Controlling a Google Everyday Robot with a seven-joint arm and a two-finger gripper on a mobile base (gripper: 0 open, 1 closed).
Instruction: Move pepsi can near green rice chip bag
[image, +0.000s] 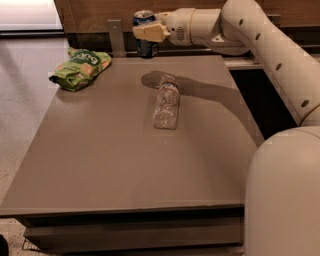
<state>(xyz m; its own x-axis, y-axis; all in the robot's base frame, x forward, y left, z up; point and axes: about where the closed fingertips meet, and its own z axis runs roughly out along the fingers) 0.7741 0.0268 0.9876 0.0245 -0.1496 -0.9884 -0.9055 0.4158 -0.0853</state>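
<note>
The pepsi can (144, 20), dark blue with a silver top, is held upright above the table's back edge. My gripper (146, 32) is shut on the can, with its cream fingers (150, 33) across the can's middle. The arm reaches in from the right. The green rice chip bag (80, 68) lies on the table's back left corner, well to the left of the can and lower.
A clear plastic bottle (166, 102) lies on its side in the middle of the brown table (100, 160). A grey upright bracket (117, 37) stands at the back edge between bag and can. A wooden wall runs behind.
</note>
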